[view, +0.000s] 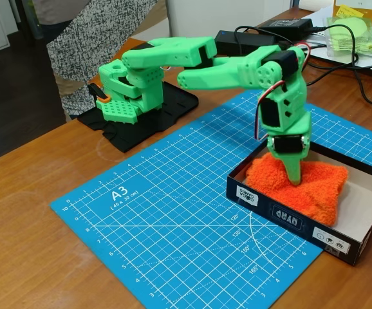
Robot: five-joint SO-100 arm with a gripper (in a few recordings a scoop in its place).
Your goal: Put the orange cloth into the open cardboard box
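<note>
The orange cloth (315, 190) lies rumpled inside the open cardboard box (282, 215), a shallow tray with black outer sides and a pale inside, at the right of the blue mat. My green gripper (295, 175) points straight down into the cloth's left half, with its fingertips pressed into the fluffy fabric. The tips are buried in the cloth, so whether the fingers are apart or pinching it does not show.
The blue A3 cutting mat (167, 225) covers the table's middle. The arm's black base plate (141, 119) sits at the back left. Black cables and a power brick (289, 26) lie at the back right beside a bagged yellow-green item (353, 32). A person stands behind the table.
</note>
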